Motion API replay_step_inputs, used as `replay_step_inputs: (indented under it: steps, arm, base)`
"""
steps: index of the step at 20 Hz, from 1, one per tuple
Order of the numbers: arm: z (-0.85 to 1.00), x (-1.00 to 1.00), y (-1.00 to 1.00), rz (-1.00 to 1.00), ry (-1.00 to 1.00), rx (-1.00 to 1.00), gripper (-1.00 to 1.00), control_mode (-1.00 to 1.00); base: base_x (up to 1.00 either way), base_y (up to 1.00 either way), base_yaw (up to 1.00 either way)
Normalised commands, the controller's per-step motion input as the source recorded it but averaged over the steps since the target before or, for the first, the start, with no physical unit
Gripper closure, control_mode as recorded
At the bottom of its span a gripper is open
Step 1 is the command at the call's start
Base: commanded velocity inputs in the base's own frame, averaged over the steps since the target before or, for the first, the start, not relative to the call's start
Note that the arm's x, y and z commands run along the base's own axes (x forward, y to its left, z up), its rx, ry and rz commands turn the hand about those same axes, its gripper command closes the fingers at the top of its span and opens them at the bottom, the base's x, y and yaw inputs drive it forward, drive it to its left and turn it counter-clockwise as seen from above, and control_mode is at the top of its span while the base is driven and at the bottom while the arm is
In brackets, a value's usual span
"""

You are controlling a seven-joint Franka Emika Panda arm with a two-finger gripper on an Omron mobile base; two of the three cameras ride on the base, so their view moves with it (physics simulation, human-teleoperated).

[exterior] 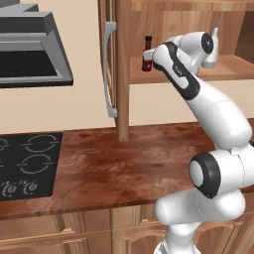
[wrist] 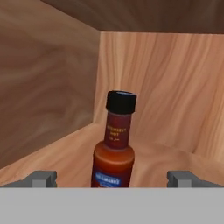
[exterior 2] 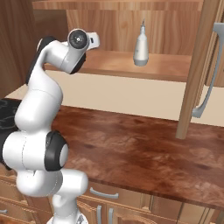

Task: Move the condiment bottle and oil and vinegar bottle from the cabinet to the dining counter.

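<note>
hand (wrist: 112, 178) spread wide — condiment bottle (wrist: 114, 142) upright ahead of its tips; untouched

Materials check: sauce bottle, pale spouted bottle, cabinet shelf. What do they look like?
Condiment bottle: looks like clear glossy glass or plastic over red-orange sauce, with a dark matte cap and paper-like labels. Oil and vinegar bottle: opaque pale grey, smooth, possibly ceramic or plastic; unclear which. Cabinet: light-brown wood, visible grain, satin finish.
</note>
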Motion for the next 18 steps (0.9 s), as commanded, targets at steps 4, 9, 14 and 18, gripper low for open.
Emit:
replay_step_inputs:
  steps: [4, 9, 14, 18]
  arm:
    - [-0.09, 0.14, 0.03, 0.0, 0.0, 0.0, -1.0, -1.0]
    - [-0.09, 0.13, 0.09, 0.0, 0.0, 0.0, -1.0, -1.0]
    - [-0.1, 0.14, 0.1, 0.0, 0.0, 0.0, -1.0, -1.0]
    - [-0.07, 0.16, 0.05, 0.0, 0.0, 0.0, -1.0, -1.0]
  base:
    - [0.0, 0.0, 0.0]
    - [0.0, 0.0, 0.0]
    - [0.0, 0.0, 0.0]
    - [0.0, 0.0, 0.0]
